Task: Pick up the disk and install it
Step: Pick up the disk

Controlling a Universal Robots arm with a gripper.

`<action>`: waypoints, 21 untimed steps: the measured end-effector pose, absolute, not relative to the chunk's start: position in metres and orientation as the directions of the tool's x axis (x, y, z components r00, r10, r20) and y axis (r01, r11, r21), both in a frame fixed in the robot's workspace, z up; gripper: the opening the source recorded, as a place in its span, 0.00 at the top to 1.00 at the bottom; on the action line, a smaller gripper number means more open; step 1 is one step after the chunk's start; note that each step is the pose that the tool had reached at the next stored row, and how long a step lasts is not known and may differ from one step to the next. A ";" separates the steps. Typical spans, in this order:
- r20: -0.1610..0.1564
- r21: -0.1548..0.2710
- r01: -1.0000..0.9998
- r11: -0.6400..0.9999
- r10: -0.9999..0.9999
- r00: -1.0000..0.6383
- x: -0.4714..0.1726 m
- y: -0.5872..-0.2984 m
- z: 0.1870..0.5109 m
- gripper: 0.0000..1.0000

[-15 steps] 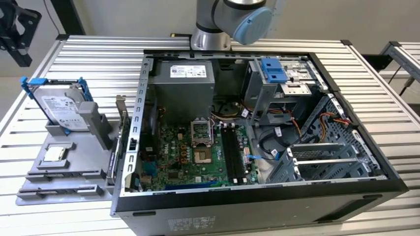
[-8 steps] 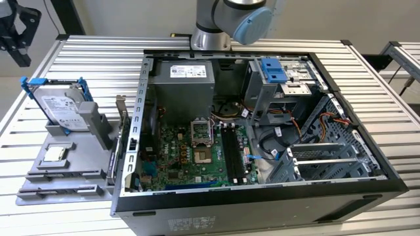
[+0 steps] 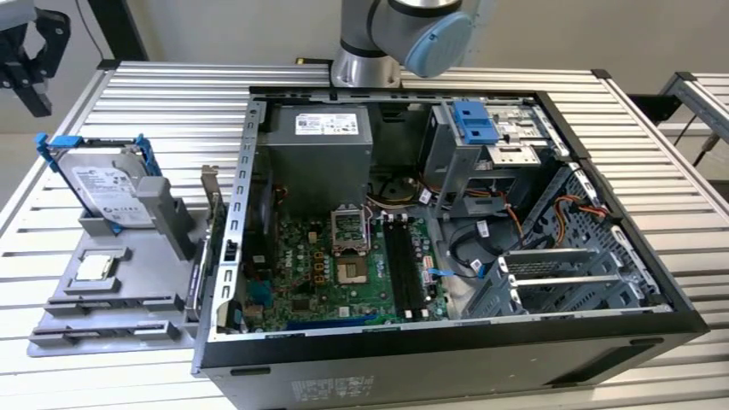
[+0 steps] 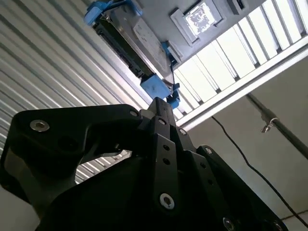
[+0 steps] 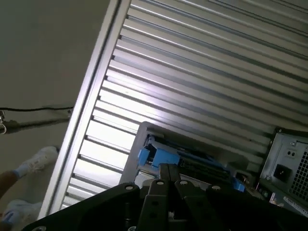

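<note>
Exterior view's left edge carries the gripper [image 3: 32, 81], black, hanging above the ribbed metal worktop [image 3: 160, 94] and holding nothing. It is closed. Below it and a little toward the exterior view's right, apart from it, is the disk [image 3: 108, 184]. It stands tilted on edge in the upright slot of a grey fixture [image 3: 114, 299], label side up, with its blue rail bracket around it. On the flat part of the same fixture, nearer the camera, lies a small square silver chip [image 3: 97, 266].

Next comes the open computer case [image 3: 456, 342], lying on its side. Its near wall rises just beside the fixture, between the disk and the inside of the case. Inside lie the green motherboard [image 3: 330, 265] and, behind it, the grey power supply [image 3: 319, 145]. Further right stands a metal drive cage [image 3: 456, 162] with a blue latch piece [image 3: 473, 124] at its top. Orange and black cables [image 3: 535, 209] run beside the cage. The arm's base [image 3: 399, 34] stands behind the case.

In the second wrist view the gripper [image 4: 161, 108] points toward the disk [image 4: 127, 41], with the chip [image 4: 199, 17] beyond it. In the first wrist view the blue bracket end of the disk [image 5: 161, 156] sits just past the gripper body.
</note>
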State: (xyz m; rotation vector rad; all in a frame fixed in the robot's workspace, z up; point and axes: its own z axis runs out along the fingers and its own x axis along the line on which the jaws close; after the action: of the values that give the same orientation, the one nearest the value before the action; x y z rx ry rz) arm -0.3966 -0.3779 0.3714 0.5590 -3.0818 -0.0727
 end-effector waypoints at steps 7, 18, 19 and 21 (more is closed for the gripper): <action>0.000 0.047 -0.468 0.883 -0.468 -0.884 -0.397 -0.378 0.371 1.00; -0.008 0.041 -0.635 0.772 -0.635 -0.772 -0.397 -0.378 0.371 1.00; -0.009 0.040 -0.649 0.760 -0.649 -0.760 -0.397 -0.378 0.371 1.00; -0.012 0.038 -0.676 0.736 -0.676 -0.737 -0.397 -0.378 0.371 1.00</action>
State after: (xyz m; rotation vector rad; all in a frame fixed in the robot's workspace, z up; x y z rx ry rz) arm -0.3965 -0.3780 0.3715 1.1390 -2.9239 -0.0623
